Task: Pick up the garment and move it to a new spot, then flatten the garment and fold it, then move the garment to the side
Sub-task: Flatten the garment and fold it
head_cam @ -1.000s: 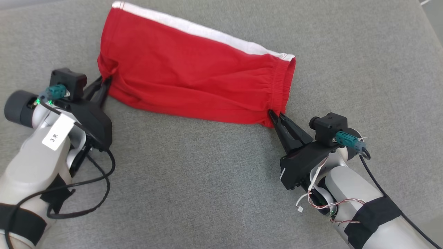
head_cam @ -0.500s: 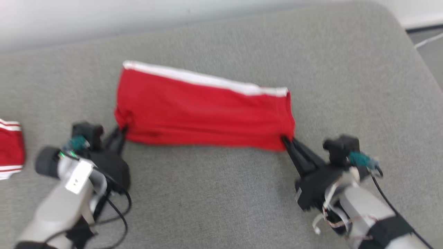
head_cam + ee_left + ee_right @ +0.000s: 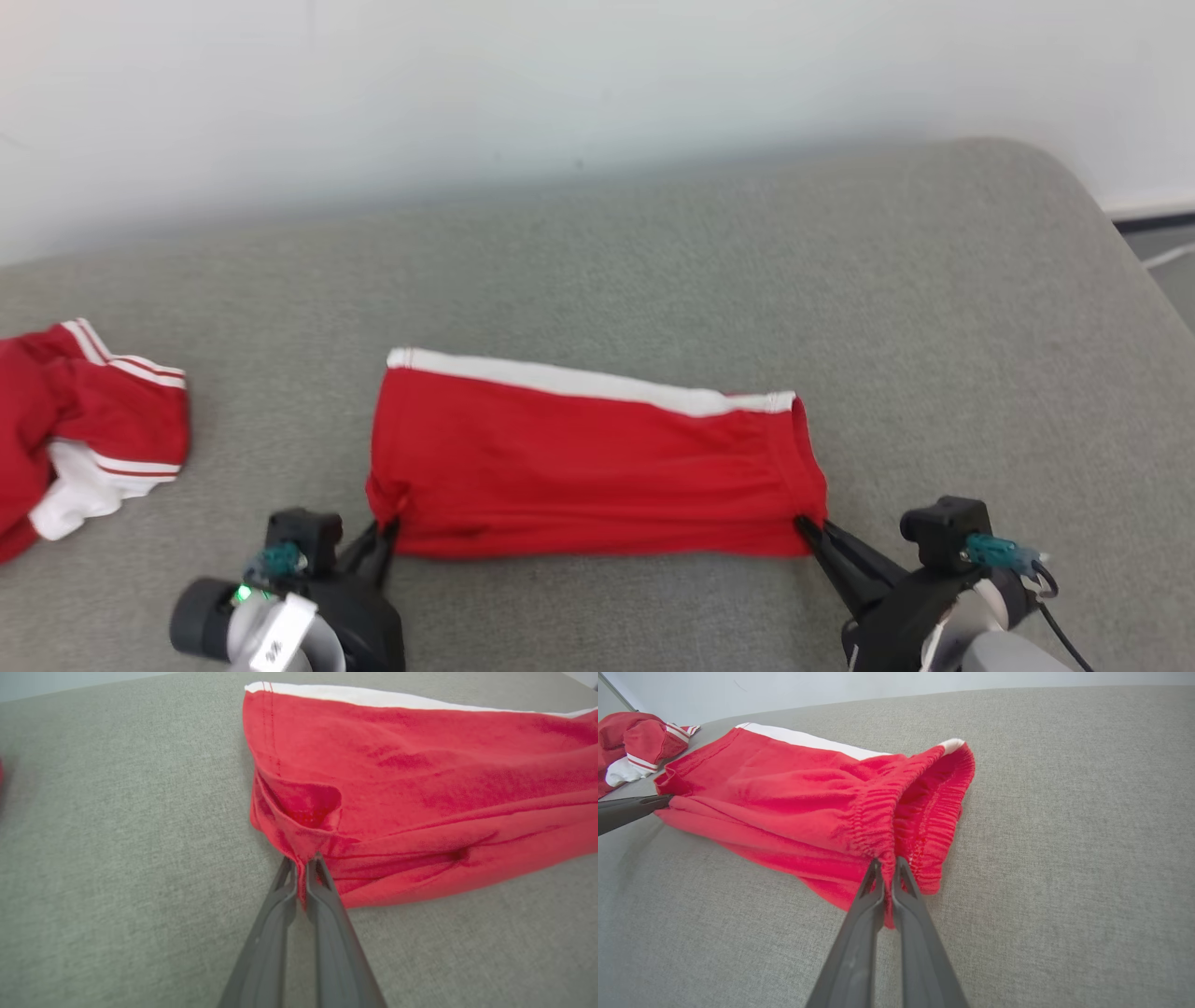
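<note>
In the head view, the folded red cotton shorts with a white side stripe (image 3: pixel 588 476) lie flat near the middle of the grey upholstered cushion (image 3: pixel 653 280), stretched between the two arms. The left claw (image 3: pixel 381 539) is pinched shut on the near-left corner at the leg hem. The right claw (image 3: pixel 810 534) is pinched shut on the near-right corner at the elastic waistband. A second, crumpled red-and-white garment (image 3: pixel 84 439) sits well apart at the cushion's left edge.

In the left wrist view, the two dark fingers (image 3: pixel 280 914) meet on only a small tuck of the hem, and a loose pocket of cloth gapes just above it. That thin bite could slip if the arms pull apart too hard or lift unevenly.

In the right wrist view, the fingers (image 3: pixel 861 933) clamp the gathered waistband, whose layers stand open beside the tips. Judging from this, a sideways drag across the rough cushion could catch the lower layer and undo the fold, or carry the shorts into the other garment
</note>
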Tool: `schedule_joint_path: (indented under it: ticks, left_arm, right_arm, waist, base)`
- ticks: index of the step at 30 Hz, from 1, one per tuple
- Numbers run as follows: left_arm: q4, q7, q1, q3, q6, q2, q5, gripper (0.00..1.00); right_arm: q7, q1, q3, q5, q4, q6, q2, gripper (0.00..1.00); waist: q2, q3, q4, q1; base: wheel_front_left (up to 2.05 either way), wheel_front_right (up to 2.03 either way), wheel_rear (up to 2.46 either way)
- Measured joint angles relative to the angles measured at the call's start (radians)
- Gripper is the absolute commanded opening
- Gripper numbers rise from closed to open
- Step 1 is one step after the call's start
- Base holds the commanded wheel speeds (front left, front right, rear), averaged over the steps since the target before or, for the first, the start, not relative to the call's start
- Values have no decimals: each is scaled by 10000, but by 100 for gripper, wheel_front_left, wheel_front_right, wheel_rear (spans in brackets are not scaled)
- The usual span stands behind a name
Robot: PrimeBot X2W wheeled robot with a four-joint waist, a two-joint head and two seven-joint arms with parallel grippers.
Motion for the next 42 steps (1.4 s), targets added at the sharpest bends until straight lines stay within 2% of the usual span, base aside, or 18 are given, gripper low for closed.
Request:
schedule_joint_path:
  ticks: [8, 18, 36, 37, 38, 39, 42]
  left_arm:
    - [-619, -44, 858, 33, 431, -81, -84, 0]
    - [-1233, -73, 1486, 157, 637, -48, -405, 0]
    - [-1935, -73, 2020, 272, 880, -84, -564, 0]
    - [-1967, -73, 2036, 313, 886, -84, -614, 37]
    - [-2027, -73, 2069, 366, 913, -82, -642, 83]
    - [-2102, -73, 2125, 410, 957, -77, -662, 100]
    - [-2245, -73, 2217, 506, 1055, -2, -683, 100]
  right_arm:
    - [401, 428, 102, 303, -410, 71, -466, 0]
    - [1143, 521, 320, 481, -522, 71, -685, 0]
    - [2169, 616, 422, 765, -520, 63, -759, 0]
    - [2171, 616, 408, 817, -522, 56, -757, 44]
    - [2167, 616, 366, 888, -533, 56, -750, 91]
    - [2161, 616, 290, 1012, -556, 56, -736, 100]
    - [2140, 621, -42, 1425, -696, 56, -729, 100]
  waist:
    - [0, -639, 712, 0]
    - [1, -922, 1443, 2]
    - [1, -797, 1578, 3]
    - [1, -795, 1575, 3]
    - [1, -794, 1570, 3]
    - [1, -795, 1566, 3]
    - [2, -809, 1555, 3]
  base:
    - [0, 0, 0]
    - [0, 0, 0]
    - [0, 0, 0]
    - [0, 0, 0]
    - [0, 0, 0]
    - [0, 0, 0]
    - [0, 0, 0]
